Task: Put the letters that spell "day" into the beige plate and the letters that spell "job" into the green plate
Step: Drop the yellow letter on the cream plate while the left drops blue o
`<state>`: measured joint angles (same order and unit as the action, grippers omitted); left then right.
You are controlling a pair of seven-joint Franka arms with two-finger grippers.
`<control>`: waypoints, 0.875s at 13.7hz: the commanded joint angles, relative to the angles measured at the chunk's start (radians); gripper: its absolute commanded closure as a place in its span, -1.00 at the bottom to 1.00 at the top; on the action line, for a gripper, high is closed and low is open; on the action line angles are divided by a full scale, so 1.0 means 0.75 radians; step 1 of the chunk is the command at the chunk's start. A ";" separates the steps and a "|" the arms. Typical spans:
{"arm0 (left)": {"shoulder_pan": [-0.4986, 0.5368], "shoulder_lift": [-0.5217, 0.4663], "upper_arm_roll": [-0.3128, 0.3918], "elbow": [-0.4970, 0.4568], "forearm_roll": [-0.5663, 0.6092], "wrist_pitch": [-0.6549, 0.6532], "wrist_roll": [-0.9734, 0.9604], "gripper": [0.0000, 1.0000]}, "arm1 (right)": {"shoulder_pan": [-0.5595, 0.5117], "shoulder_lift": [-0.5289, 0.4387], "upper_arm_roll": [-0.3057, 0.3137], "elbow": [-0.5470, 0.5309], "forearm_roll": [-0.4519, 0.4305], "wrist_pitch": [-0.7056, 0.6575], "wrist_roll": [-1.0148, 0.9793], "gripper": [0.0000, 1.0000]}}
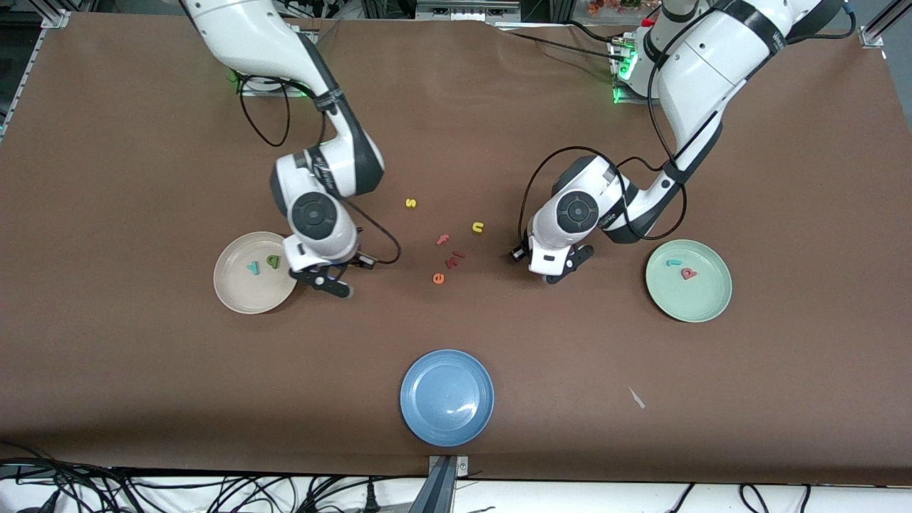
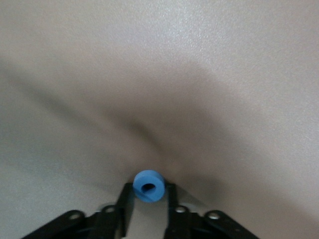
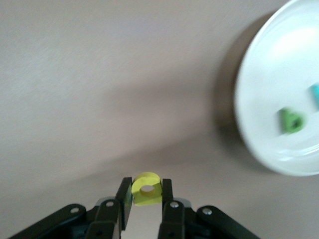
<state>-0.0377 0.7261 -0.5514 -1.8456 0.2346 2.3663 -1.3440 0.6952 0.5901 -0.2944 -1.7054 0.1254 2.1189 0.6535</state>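
Observation:
My right gripper is shut on the yellow "a", low over the table just beside the beige plate. That plate holds the teal "y" and the dark green "d"; the right wrist view also shows the plate with the "d". My left gripper is down at the table between the loose letters and the green plate, and its fingers press both sides of the blue "o". In the green plate lie the teal "j" and the salmon "b".
Loose letters lie mid-table between the arms: a yellow "s", a yellow "n", a salmon "f", an orange "e" and small red pieces. A blue plate sits nearest the front camera. A pale scrap lies nearer the camera than the green plate.

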 commanded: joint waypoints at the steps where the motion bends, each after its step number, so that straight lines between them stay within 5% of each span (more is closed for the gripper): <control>1: 0.005 -0.023 0.009 -0.014 0.039 -0.020 -0.026 1.00 | 0.002 -0.030 -0.100 -0.033 0.007 -0.046 -0.236 0.76; 4: 0.017 -0.046 0.009 0.002 0.041 -0.062 -0.008 1.00 | -0.033 -0.028 -0.186 -0.117 0.043 0.001 -0.503 0.76; 7: 0.074 -0.145 0.007 0.013 0.041 -0.197 0.053 1.00 | -0.123 -0.012 -0.188 -0.187 0.060 0.146 -0.695 0.76; 12: 0.399 -0.258 -0.015 0.015 0.023 -0.481 0.467 1.00 | -0.170 0.025 -0.176 -0.187 0.070 0.210 -0.749 0.74</control>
<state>0.1702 0.5594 -0.5489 -1.8108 0.2376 2.0539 -1.1197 0.5657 0.6098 -0.4364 -1.8376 0.1575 2.2587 0.1117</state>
